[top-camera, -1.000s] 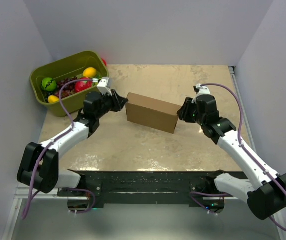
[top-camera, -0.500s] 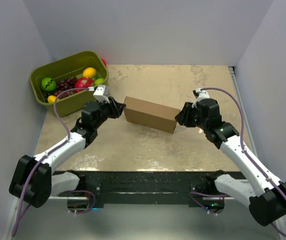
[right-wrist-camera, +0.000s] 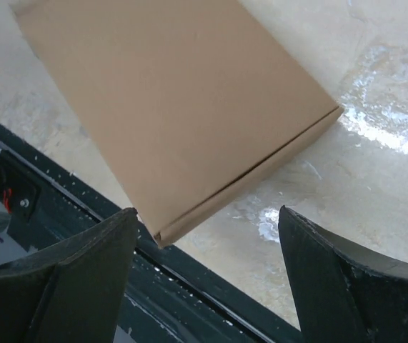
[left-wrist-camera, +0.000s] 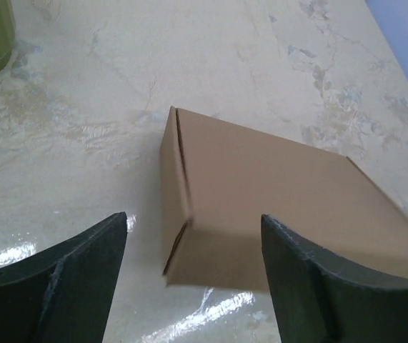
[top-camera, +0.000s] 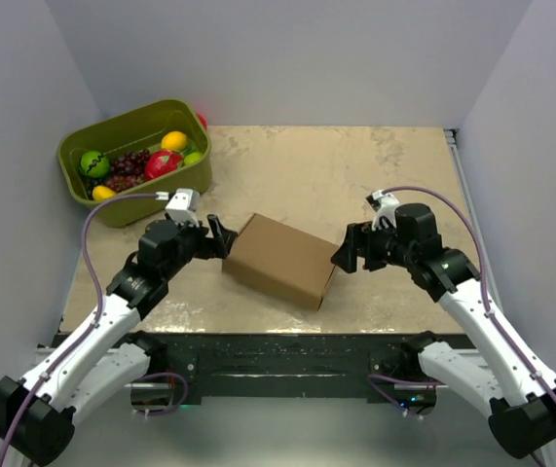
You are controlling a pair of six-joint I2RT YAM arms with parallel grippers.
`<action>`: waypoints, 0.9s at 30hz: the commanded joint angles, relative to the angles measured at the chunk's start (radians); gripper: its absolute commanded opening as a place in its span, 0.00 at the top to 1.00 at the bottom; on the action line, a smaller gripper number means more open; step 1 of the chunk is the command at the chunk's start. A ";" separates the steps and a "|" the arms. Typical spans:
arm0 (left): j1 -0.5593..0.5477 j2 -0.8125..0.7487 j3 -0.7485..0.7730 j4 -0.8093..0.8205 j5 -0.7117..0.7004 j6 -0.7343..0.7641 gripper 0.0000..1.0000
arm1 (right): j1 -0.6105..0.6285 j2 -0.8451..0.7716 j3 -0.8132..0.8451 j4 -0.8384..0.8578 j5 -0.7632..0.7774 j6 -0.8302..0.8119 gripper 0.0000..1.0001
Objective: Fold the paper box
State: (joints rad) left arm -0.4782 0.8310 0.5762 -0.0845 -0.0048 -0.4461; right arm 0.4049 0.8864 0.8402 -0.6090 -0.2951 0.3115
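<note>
**Between the two grippers: closed box, both sets of jaws spread**

Between the left gripper [top-camera: 217,236] and the right gripper [top-camera: 346,253] is the plain brown corrugated cardboard box [top-camera: 279,260], folded shut, in the air above the beige marbled tabletop [top-camera: 355,165]. Left gripper's jaws are spread wide and hold nothing. In the left wrist view the box's end face and corner [left-wrist-camera: 189,214] are just ahead of the fingers [left-wrist-camera: 82,271], not touching. Right gripper's jaws are also spread wide and empty. In the right wrist view the box's broad top [right-wrist-camera: 175,107] lies just ahead of them, its near corner over the black front rail [right-wrist-camera: 189,300]. Flat or slightly tilted: cannot tell. Well behind the left gripper is the olive-green plastic bin [top-camera: 83,195] with colourful toy fruit [top-camera: 161,163].
</note>
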 commanded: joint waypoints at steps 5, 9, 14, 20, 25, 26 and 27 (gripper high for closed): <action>0.009 -0.017 0.137 -0.144 -0.030 0.128 0.02 | -0.001 -0.020 0.092 0.066 -0.059 -0.028 0.10; 0.158 0.036 0.189 -0.121 0.076 0.165 0.00 | -0.001 0.057 0.083 0.172 0.020 -0.049 0.08; 0.375 0.066 0.240 -0.113 0.238 0.196 0.00 | -0.098 0.170 0.105 0.254 0.044 -0.098 0.06; 0.541 0.092 0.317 -0.190 0.191 0.237 0.00 | -0.384 0.201 0.105 0.318 -0.118 -0.019 0.06; 0.543 0.020 0.338 -0.187 0.164 0.294 0.00 | -0.434 0.122 0.125 0.307 -0.018 -0.011 0.05; 0.544 0.019 0.347 -0.211 0.138 0.296 0.00 | -0.434 0.106 0.119 0.311 0.016 -0.009 0.05; 0.543 0.019 0.355 -0.219 0.128 0.296 0.00 | -0.436 0.091 0.114 0.324 0.022 -0.009 0.05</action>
State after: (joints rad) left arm 0.0597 0.8856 0.8619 -0.2783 0.1654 -0.2001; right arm -0.0296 1.0569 0.9054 -0.3500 -0.3244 0.2859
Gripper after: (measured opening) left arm 0.994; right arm 0.946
